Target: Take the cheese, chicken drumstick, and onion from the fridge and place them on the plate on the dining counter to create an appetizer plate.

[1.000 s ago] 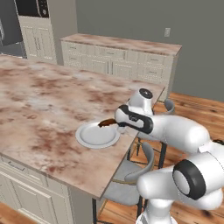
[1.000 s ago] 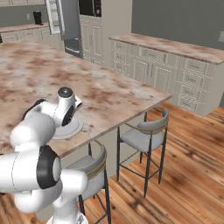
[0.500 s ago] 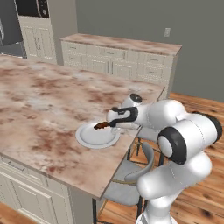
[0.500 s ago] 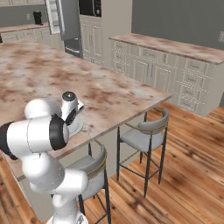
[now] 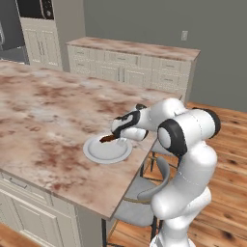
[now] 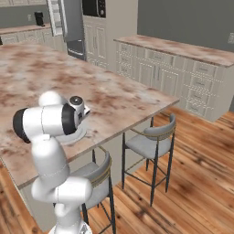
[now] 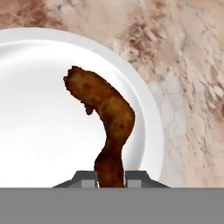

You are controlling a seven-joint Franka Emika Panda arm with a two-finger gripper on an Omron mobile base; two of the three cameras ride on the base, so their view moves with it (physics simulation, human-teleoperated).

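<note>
In the left base view the arm had swung further left than a second before, bringing the chicken drumstick [image 5: 109,138] over the plate [image 5: 94,153] on the table [image 5: 43,111]. In the hand view the end effector [image 7: 110,177] was nearly closed on the drumstick's thin end; release seemed next.

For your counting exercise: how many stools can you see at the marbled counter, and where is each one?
2. One stool stands at the dining counter overhang, out toward the wooden floor; the other stool sits beside the robot's body, partly covered by it. More may be hidden.
</note>
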